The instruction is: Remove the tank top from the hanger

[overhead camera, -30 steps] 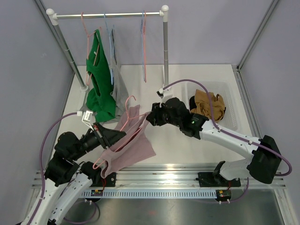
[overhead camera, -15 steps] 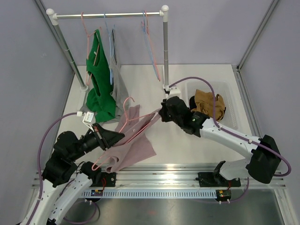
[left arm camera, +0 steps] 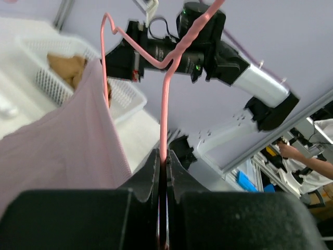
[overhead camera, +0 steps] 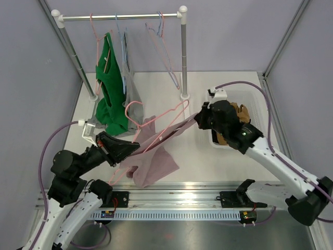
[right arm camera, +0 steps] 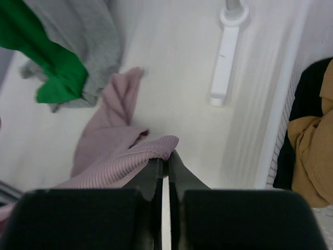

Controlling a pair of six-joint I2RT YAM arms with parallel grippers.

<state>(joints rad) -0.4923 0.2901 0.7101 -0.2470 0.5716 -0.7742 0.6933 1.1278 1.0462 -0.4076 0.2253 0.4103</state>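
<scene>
Pink tank top point(overhead camera: 156, 164) hangs mid-air over the table's near-centre, strung between both arms, with its bulk drooping below the left gripper point(overhead camera: 131, 150). The left gripper's jaws are pressed together on the thin pink hanger point(overhead camera: 161, 115) wire; the left wrist view shows the wire pinched right at the fingertips. The right gripper point(overhead camera: 200, 120) is clamped on a bunched fabric edge, with ribbed cloth caught between its tips in the right wrist view.

Key relation: the cloth pulls into a taut band running lower-left to upper-right, from the left claw up to the right claw. The hanger's shoulder wire runs nearly along that same line, just above the band, and its far tip ends close beside the right gripper. The hook points back toward the rack point(overhead camera: 119, 17).

The right arm is nearer the free fabric end; the left arm only anchors the hanger. Judgement: the fabric likely has to slide along the wire's long axis and off the hanger's other end, so the pull goes right, toward the basket point(overhead camera: 256, 99). The strap has already cleared the tip near the right gripper.
</scene>
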